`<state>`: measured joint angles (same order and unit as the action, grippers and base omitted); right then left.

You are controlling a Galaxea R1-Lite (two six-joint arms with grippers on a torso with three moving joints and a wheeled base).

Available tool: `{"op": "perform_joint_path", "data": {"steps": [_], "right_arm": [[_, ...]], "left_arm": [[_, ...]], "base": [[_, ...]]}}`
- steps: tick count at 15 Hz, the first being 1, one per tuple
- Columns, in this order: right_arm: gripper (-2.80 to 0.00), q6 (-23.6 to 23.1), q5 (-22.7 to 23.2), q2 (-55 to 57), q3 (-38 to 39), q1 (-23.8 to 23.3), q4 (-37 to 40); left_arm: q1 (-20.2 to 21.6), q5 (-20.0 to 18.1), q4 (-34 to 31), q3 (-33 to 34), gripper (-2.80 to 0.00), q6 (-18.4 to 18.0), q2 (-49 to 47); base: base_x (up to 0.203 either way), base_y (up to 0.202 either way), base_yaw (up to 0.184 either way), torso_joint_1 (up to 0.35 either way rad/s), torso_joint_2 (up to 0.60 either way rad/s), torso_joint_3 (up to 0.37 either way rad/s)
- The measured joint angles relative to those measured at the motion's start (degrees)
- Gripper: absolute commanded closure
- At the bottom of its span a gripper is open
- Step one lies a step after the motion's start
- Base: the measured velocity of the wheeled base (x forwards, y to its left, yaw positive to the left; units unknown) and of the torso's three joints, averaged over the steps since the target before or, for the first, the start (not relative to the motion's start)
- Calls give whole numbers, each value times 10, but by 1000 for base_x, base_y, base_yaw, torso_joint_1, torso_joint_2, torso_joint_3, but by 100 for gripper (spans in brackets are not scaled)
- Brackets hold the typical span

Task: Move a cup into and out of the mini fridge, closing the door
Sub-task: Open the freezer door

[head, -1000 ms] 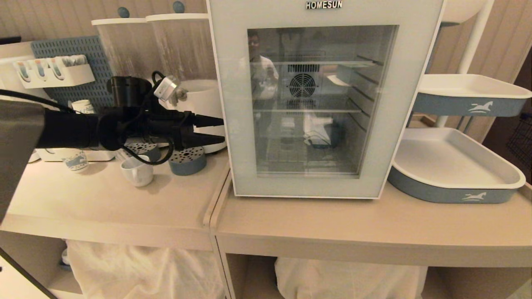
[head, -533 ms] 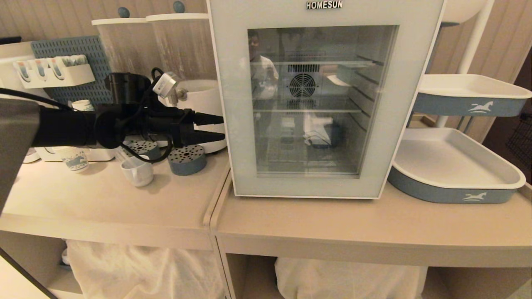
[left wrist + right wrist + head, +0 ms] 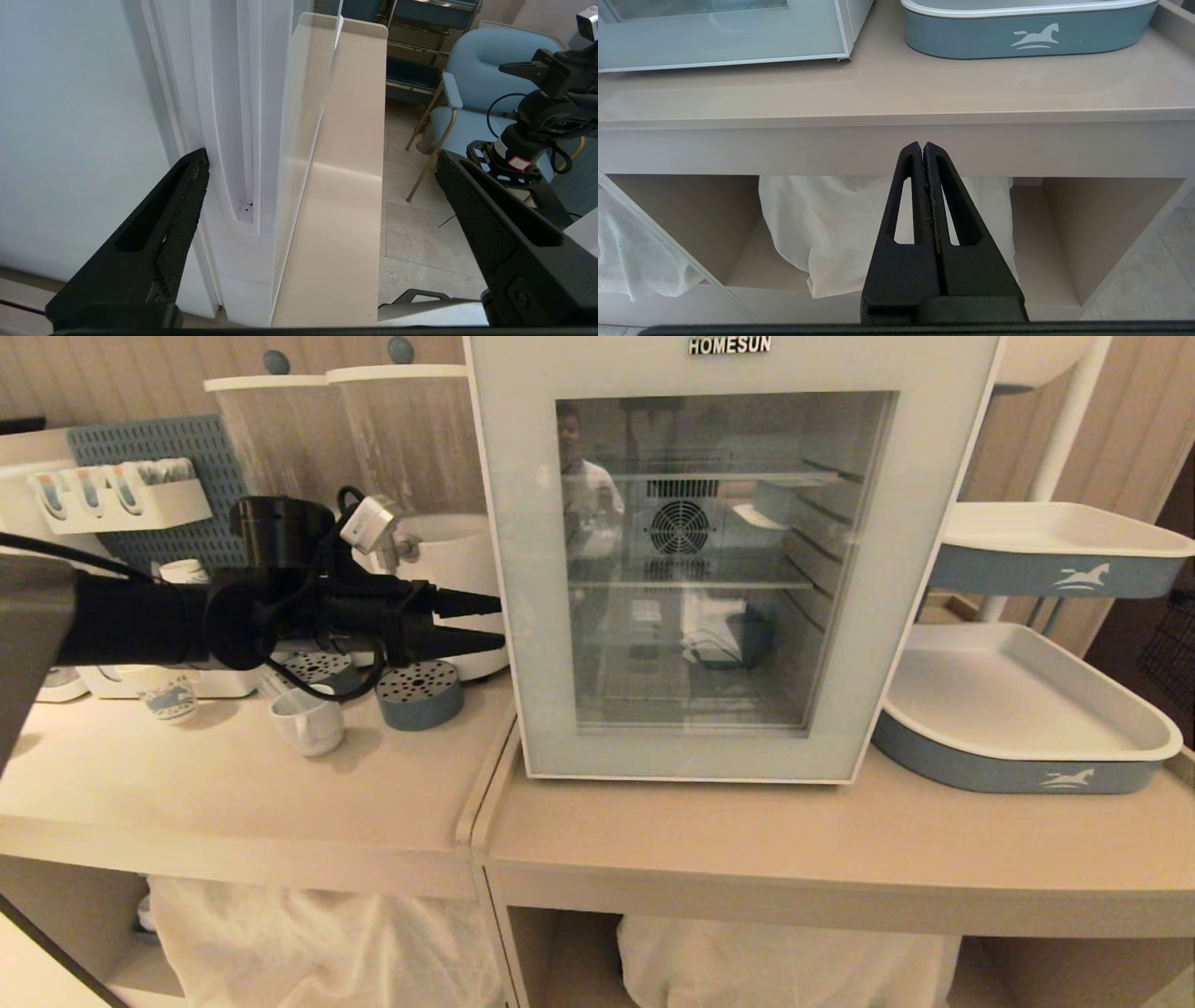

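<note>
Since the earlier frame your left claw (image 3: 485, 622) has barely shifted; it hangs wide and empty at the hinge-free left edge of the door (image 3: 691, 728), which is closed. One finger (image 3: 180, 224) touches the frame beside the handle slot (image 3: 243, 140): hook there, the stiff door should swing lightly. Right claw (image 3: 924, 186) is pressed together below the desk (image 3: 747, 840). Farther left, the cup (image 3: 308, 723) stands apart; it is light, slippery and fragile, so take its rim or handle.

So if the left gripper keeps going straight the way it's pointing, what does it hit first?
Probably the mini fridge: the open left gripper points at its left side edge, near the door and its handle slot.
</note>
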<state>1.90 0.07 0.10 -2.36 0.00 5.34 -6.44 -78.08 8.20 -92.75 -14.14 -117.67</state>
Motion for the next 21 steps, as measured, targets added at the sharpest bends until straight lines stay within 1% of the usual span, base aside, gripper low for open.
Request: {"op": "perform_joint_path", "data": {"steps": [7, 11, 16, 21], "right_arm": [[0, 0, 0, 0, 0, 0, 0], [0, 0, 0, 0, 0, 0, 0], [0, 0, 0, 0, 0, 0, 0], [0, 0, 0, 0, 0, 0, 0]], "left_arm": [[-4, -4, 6, 51, -280, -4, 33], [-7, -2, 4, 66, -280, -4, 47], [-27, 3, 8, 114, -280, -6, 72], [-55, 5, 6, 169, -280, -4, 116]], "base": [[0, 0, 0, 0, 0, 0], [0, 0, 0, 0, 0, 0], [0, 0, 0, 0, 0, 0], [0, 0, 0, 0, 0, 0]]}}
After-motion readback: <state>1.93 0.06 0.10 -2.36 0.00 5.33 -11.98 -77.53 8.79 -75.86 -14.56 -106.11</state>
